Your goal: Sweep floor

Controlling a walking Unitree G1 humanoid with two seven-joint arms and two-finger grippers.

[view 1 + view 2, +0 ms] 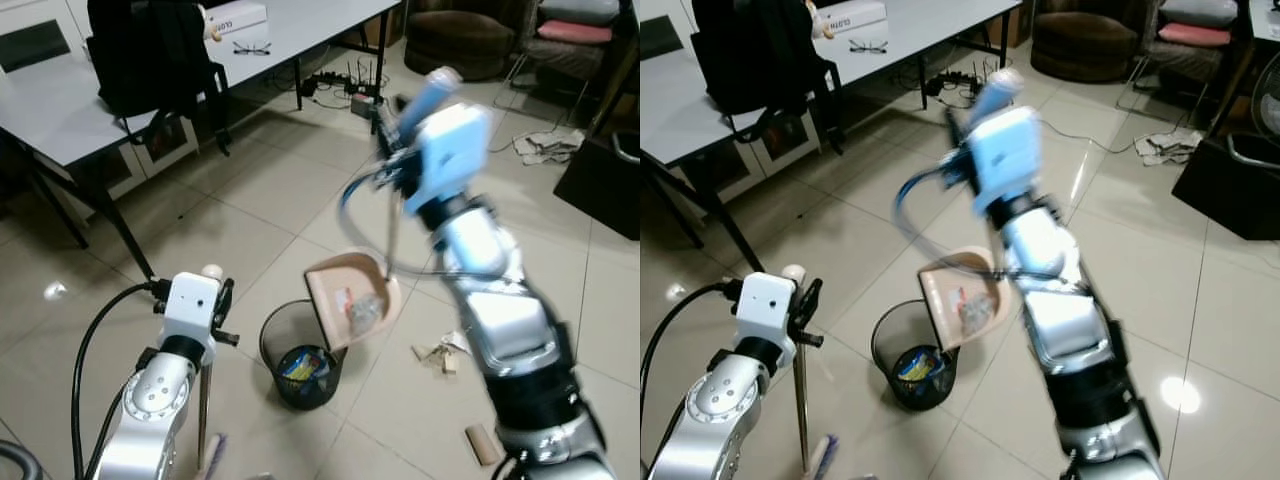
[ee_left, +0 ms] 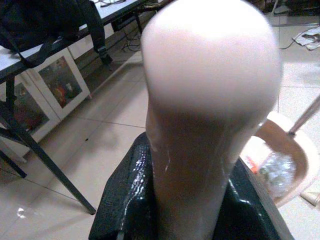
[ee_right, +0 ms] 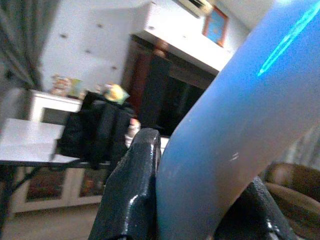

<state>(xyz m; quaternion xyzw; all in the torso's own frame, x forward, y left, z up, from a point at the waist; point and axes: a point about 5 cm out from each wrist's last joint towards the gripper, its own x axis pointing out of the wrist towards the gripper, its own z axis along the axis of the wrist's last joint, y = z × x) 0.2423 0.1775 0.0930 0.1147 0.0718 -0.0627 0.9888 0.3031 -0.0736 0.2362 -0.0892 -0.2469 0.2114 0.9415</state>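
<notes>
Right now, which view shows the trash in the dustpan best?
The left eye view: the dustpan hangs tilted above the black bin, its litter facing the camera. The right eye view shows likewise; the left wrist view catches part; the right wrist view faces away.

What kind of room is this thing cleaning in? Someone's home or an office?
Probably a lived-in room used partly as a workspace: a long white table bearing a black backpack and glasses, a brown armchair behind, and a tiled floor with a mesh wastebasket.

Tiled floor, white table
</notes>
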